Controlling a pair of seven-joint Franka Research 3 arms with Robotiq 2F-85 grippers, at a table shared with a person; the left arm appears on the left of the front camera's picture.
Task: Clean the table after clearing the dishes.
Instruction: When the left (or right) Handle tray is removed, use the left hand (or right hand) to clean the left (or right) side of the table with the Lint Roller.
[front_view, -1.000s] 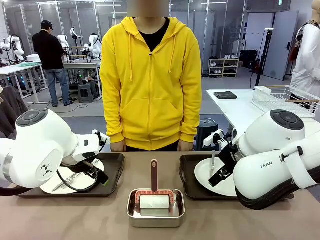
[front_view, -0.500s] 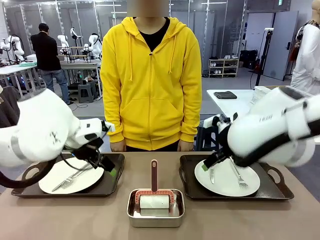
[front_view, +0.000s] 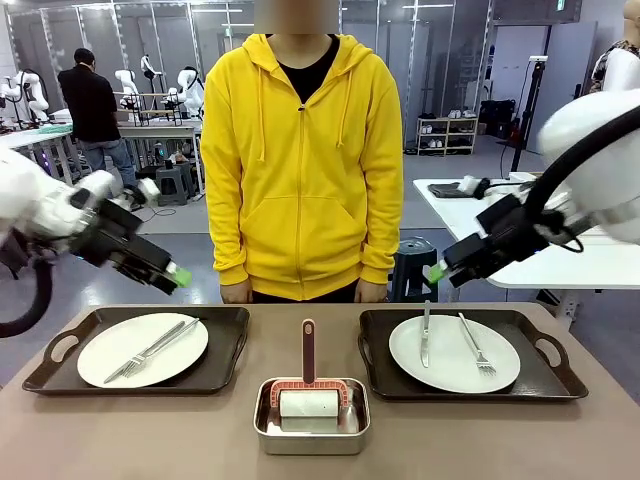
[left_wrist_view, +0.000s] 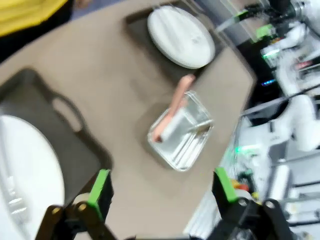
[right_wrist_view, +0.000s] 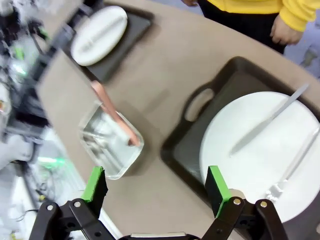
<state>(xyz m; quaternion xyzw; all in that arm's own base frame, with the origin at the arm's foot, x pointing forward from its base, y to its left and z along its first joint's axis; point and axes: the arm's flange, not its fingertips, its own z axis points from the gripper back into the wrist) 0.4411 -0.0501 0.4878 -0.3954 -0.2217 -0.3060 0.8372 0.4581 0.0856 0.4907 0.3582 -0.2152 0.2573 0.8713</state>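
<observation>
The table (front_view: 560, 440) holds two dishes: the left plate (front_view: 143, 350) and the right plate (front_view: 455, 353). One pan (front_view: 312, 447) with one roller (front_view: 308, 403) sits between them, nearer. The left gripper (front_view: 180, 275) and the right gripper (front_view: 435, 272) hang above, both wide open and empty.

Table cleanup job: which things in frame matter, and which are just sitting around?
Job:
table
left plate on left tray
right plate on right tray
probably the roller in its pan, for cleaning

Just there:
white side table
shelf at the back
</observation>
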